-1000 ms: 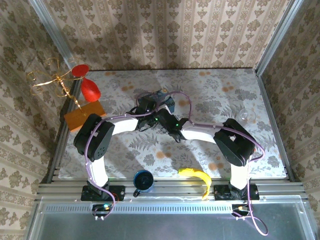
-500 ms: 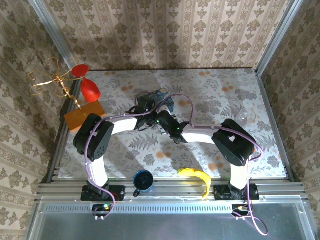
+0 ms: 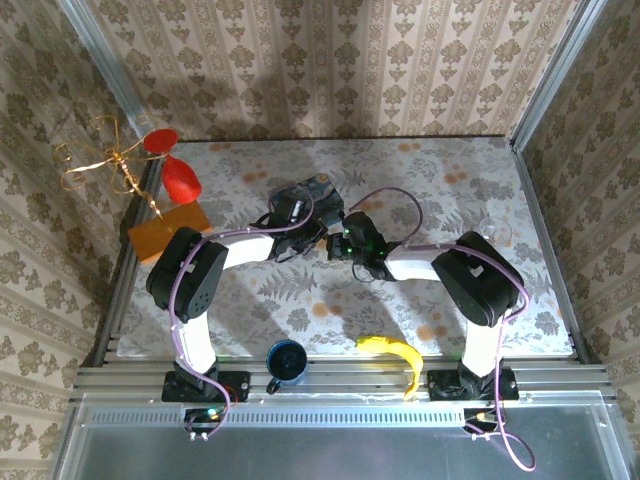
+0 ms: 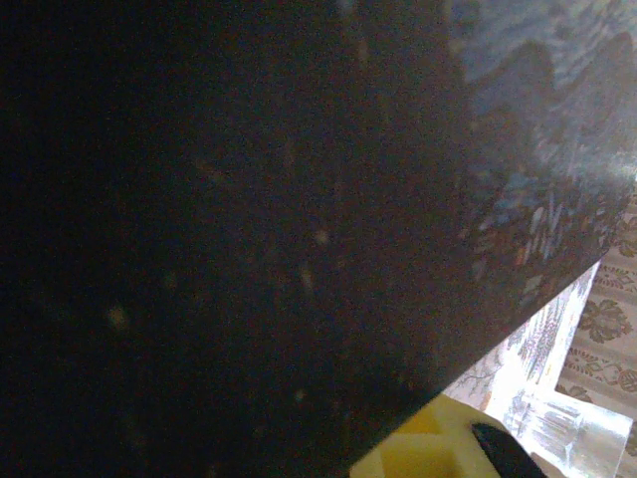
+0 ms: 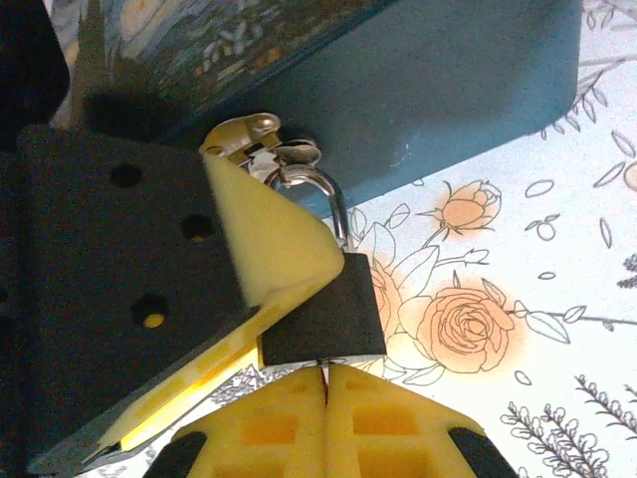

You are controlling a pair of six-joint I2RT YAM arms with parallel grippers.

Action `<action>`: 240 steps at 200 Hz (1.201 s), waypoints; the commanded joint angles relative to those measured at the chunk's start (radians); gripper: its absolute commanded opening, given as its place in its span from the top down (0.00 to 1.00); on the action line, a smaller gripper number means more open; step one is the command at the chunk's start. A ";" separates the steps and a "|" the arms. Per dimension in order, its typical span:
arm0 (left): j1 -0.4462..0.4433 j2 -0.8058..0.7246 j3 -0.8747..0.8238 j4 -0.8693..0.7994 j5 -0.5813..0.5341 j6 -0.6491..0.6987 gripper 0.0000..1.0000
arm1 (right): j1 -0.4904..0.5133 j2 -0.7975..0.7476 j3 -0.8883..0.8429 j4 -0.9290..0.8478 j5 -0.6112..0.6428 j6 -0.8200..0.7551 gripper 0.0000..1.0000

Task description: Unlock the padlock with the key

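Left of the frame in the right wrist view: the left tool (image 5: 299, 261) shows 1 yellow pad, pressed over the upper left corner of the padlock (image 5: 328, 319). It looks clamped on the lock, though the far pad is hidden.

Centre frame, the padlock hangs just off the table (image 5: 518, 329). Its body reads dark here, and its silver shackle (image 5: 333, 194) is hooked through the brass hasp (image 5: 244, 129) on the blue tin (image 5: 468, 90), which runs across the top toward the upper right.

Bottom centre, the right tool (image 5: 325, 383) is closed tip to tip, touching the underside of the lock. A thin bright sliver in the seam is what I take for the key (image 5: 325, 368), pinched between the 2 pads.

So this looks like the turning step, and here's how to play it:
- Roll the right wrist about the key's own line, with no sideways lean.
- Have the left tool hold firm, or the lock body will simply swing on the shackle.
- Don't pull down on the key. A slim blade in soft pads could slip.
- Watch the shackle for the pop.
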 commanded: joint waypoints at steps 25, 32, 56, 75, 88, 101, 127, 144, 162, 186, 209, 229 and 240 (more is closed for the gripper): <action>-0.015 -0.049 -0.022 0.034 0.115 -0.029 1.00 | -0.109 0.054 -0.097 0.288 -0.263 0.303 1.00; -0.014 -0.049 -0.024 0.036 0.116 -0.029 1.00 | -0.119 0.059 -0.103 0.318 -0.282 0.329 1.00; -0.013 -0.048 -0.028 0.043 0.118 -0.032 1.00 | -0.137 0.074 -0.121 0.406 -0.322 0.404 1.00; -0.012 -0.049 -0.034 0.050 0.118 -0.032 1.00 | -0.149 0.084 -0.133 0.448 -0.333 0.468 1.00; -0.010 -0.050 -0.039 0.056 0.120 -0.032 1.00 | -0.156 0.096 -0.140 0.484 -0.343 0.524 1.00; -0.010 -0.052 -0.044 0.059 0.120 -0.034 1.00 | -0.161 0.110 -0.150 0.535 -0.351 0.579 1.00; -0.010 -0.052 -0.055 0.074 0.126 -0.044 0.97 | -0.164 0.141 -0.156 0.572 -0.346 0.664 1.00; -0.010 -0.054 -0.061 0.074 0.126 -0.045 0.96 | -0.166 0.167 -0.158 0.595 -0.343 0.704 1.00; -0.010 -0.055 -0.066 0.074 0.127 -0.045 0.94 | -0.166 0.188 -0.161 0.616 -0.341 0.722 1.00; -0.010 -0.058 -0.071 0.071 0.126 -0.042 0.88 | -0.166 0.192 -0.172 0.608 -0.330 0.718 1.00; -0.008 -0.060 -0.078 0.065 0.124 -0.040 0.84 | -0.166 0.180 -0.187 0.602 -0.324 0.709 1.00; -0.009 -0.061 -0.082 0.056 0.121 -0.037 0.84 | -0.165 0.153 -0.191 0.564 -0.319 0.673 1.00; -0.009 -0.064 -0.085 0.055 0.116 -0.034 0.84 | -0.163 0.124 -0.193 0.519 -0.310 0.640 1.00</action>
